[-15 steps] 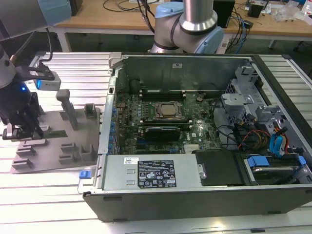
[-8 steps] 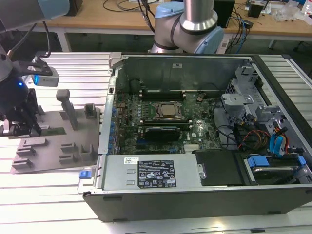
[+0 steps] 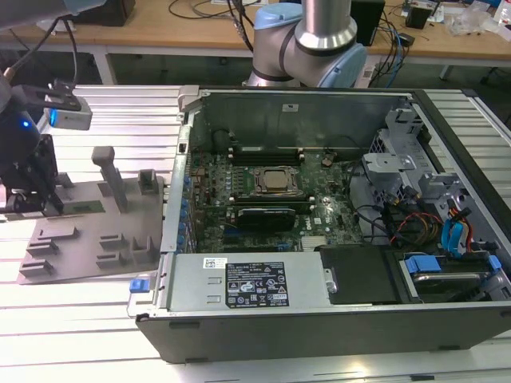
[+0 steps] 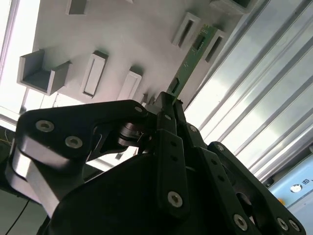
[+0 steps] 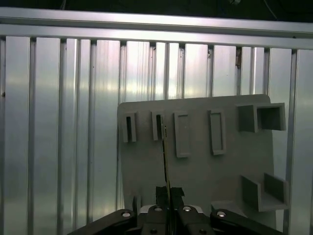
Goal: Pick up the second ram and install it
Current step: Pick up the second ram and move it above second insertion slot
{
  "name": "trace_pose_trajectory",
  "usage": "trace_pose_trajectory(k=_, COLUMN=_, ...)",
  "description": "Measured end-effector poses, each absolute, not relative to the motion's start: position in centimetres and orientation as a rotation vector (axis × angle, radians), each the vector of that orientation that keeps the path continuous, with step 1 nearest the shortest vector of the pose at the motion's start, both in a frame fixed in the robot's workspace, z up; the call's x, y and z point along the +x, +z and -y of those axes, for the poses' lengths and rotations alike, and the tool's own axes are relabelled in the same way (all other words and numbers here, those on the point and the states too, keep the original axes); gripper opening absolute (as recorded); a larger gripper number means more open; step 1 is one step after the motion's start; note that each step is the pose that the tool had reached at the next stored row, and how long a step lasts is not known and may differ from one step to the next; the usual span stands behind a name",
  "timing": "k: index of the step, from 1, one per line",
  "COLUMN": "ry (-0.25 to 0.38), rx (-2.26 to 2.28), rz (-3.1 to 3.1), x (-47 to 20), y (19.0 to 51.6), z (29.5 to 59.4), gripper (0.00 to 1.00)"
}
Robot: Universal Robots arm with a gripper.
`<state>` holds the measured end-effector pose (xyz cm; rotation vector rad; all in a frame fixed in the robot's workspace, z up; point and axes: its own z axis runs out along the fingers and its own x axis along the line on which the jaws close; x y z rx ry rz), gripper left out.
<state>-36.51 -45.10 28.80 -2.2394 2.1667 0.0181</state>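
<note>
Lying open on the exterior view's right of the gray fixture tray [image 3: 80,247], the computer case [image 3: 319,343] is exposing its motherboard [image 3: 263,199], well apart from where you are working. The tray itself is resting on the ribbed aluminium table [image 3: 104,120], with its row of narrow upright slots [image 5: 181,134] facing the arm.

The gripper [image 3: 32,199] is hanging directly over the tray's end farthest from the case. In both wrist views its fingers [image 4: 166,132] are drawing together to a point, pinching the middle of the second ram [image 4: 193,51] between them.

The second ram [image 5: 165,156] is appearing edge-on, running both ways from the fingertips across the tray's face, its far end lying at one of the slot rims. Whether it is seated there or just clear cannot be told.

You are judged to be in the pick-up step. Doing it well means gripping the flat faces squarely, staying aligned with the tray's slot, and avoiding any twist that could bend the thin board.
</note>
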Motion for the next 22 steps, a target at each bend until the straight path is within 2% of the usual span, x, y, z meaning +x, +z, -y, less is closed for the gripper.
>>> trace_pose_trajectory(k=22, ry=0.019, rx=-2.239, rz=-2.166, x=-36.5, y=31.7, z=45.1, gripper=0.11)
